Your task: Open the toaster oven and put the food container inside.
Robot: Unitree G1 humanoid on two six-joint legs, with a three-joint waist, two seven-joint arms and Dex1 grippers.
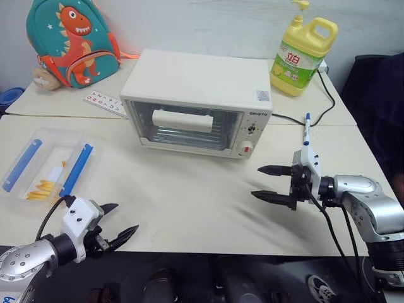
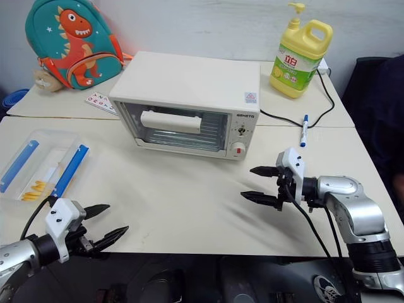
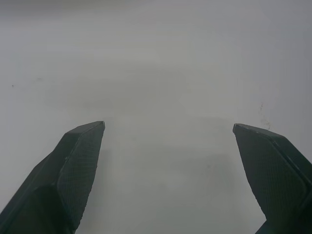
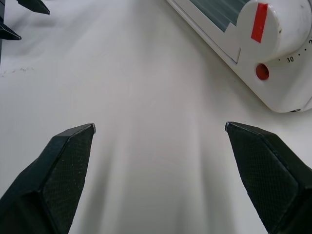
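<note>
The cream-white toaster oven (image 1: pixel 199 101) stands at the middle back of the table, its glass door shut and its white bar handle (image 1: pixel 183 120) across the front. The food container (image 1: pixel 47 165), clear with blue clips and yellow strips inside, lies at the left edge of the table. My left gripper (image 1: pixel 118 222) hovers open at the near left edge, below the container, holding nothing. My right gripper (image 1: pixel 268 183) hangs open to the right and in front of the oven, fingers pointing left. The oven's lower knob (image 4: pixel 270 22) is near it in the right wrist view.
A green-and-yellow detergent jug (image 1: pixel 303 53) stands behind the oven at the right, with a black cable (image 1: pixel 325 104) and a blue pen (image 1: pixel 307 128) beside it. A teal dinosaur backpack (image 1: pixel 72 41) and a printed card (image 1: pixel 105 103) are at the back left.
</note>
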